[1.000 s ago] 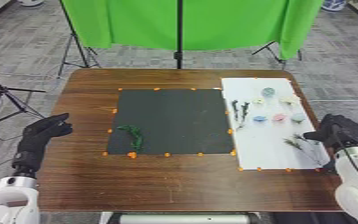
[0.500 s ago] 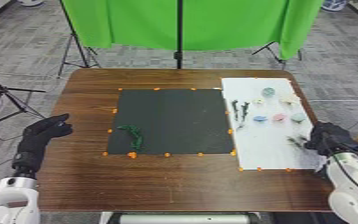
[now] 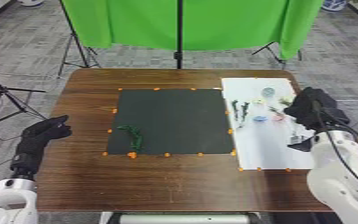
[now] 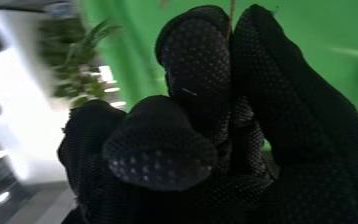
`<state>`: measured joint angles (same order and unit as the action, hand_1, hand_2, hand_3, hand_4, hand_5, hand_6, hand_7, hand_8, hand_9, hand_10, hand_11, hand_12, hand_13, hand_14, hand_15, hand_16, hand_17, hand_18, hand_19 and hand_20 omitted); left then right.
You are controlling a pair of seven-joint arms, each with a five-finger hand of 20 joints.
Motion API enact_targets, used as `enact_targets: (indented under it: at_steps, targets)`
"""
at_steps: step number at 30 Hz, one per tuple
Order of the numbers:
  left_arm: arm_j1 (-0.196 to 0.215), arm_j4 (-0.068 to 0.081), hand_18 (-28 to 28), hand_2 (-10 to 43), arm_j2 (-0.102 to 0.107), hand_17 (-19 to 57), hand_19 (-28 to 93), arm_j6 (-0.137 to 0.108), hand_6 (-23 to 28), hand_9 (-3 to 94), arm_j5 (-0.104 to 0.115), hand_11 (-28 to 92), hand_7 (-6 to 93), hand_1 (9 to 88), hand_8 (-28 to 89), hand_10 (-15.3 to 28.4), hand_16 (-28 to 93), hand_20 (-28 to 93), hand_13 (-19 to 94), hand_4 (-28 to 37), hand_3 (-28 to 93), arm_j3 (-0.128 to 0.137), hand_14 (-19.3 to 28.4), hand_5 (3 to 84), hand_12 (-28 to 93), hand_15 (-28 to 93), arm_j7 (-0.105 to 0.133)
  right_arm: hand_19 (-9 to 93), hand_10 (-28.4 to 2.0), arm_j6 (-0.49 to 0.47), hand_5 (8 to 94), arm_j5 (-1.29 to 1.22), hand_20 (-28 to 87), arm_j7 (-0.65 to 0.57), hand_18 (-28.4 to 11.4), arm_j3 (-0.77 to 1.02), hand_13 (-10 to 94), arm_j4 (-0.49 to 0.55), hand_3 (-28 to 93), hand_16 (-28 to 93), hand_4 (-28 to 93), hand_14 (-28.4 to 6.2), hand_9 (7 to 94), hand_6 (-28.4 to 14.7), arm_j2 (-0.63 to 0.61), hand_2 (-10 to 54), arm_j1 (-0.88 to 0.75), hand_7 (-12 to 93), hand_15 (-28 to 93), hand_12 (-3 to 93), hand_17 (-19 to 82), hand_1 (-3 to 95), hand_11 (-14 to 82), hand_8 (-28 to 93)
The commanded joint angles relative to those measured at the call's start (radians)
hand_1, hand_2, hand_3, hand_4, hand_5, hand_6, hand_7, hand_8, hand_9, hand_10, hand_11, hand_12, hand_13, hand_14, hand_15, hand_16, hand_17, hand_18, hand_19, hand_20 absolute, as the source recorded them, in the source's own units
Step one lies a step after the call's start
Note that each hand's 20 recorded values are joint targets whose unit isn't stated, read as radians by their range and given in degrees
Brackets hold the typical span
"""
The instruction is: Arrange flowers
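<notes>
At the counter's (image 3: pixel 158 185) left, the left hand (image 3: pixel 44 132) is found loosely open. One green sprig (image 3: pixel 134 137) is laid on the dark mat (image 3: pixel 175 120); blue bloom (image 3: pixel 260 119) is noted on the white sheet (image 3: pixel 255 155). A thin stem (image 4: pixel 231 11) is apparently pinched by the right hand's (image 3: pixel 315 107) fingers; transfer matward is probably required.

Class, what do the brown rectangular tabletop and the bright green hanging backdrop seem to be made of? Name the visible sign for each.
The brown rectangular tabletop looks like wood, or wood-effect laminate, with a low sheen: streaky grain shows. The bright green hanging backdrop is probably matt fabric, judging by its soft folds.
</notes>
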<state>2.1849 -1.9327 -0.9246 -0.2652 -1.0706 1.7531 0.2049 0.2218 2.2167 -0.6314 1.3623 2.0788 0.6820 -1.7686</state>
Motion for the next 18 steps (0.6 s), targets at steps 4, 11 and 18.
enact_targets:
  at_steps: [4, 11, 18]
  targets:
    - [-0.024, 0.013, 12.3, -0.5, 0.004, 7.7, 9, 0.018, 4.4, 51.6, -0.011, 25, 17.3, 35.9, -8, 13.9, -2, 18, 44, -21.2, 61, -0.024, 18.8, 48.8, 13, 29, -0.020, 93, -11.4, 0.000, 84.2, -0.015, 52, 0.079, -9.9, -0.514, 94, -0.129, 57, 24, -10, -0.7, 93.7, -3.0, 0.373, -9.5, 0.491, 26, 64, 27.0, 72, 58.2, 36.6, 17]
    - [-0.019, 0.014, 12.3, -0.5, -0.001, 7.7, 9, 0.020, 4.5, 51.3, -0.011, 26, 17.1, 35.9, -8, 13.9, -2, 18, 44, -21.1, 61, -0.025, 18.8, 48.8, 13, 29, -0.024, 93, -11.4, -0.046, 84.1, -0.036, 51, 0.078, -9.7, -0.636, 94, -0.263, 57, 24, -9, -0.7, 93.7, -3.1, 0.496, -9.5, 0.539, 26, 64, 26.8, 73, 58.4, 36.8, 17]
    - [-0.021, 0.014, 12.3, -0.6, 0.004, 7.6, 9, 0.022, 4.6, 51.3, -0.011, 25, 16.9, 35.9, -8, 13.8, -2, 18, 44, -20.8, 61, -0.021, 18.8, 48.7, 12, 29, -0.031, 93, -11.4, -0.071, 84.2, -0.102, 51, 0.048, -9.5, -0.682, 94, -0.319, 56, 24, -9, -0.5, 93.7, -3.3, 0.535, -9.5, 0.539, 26, 64, 26.8, 73, 58.6, 37.0, 17]
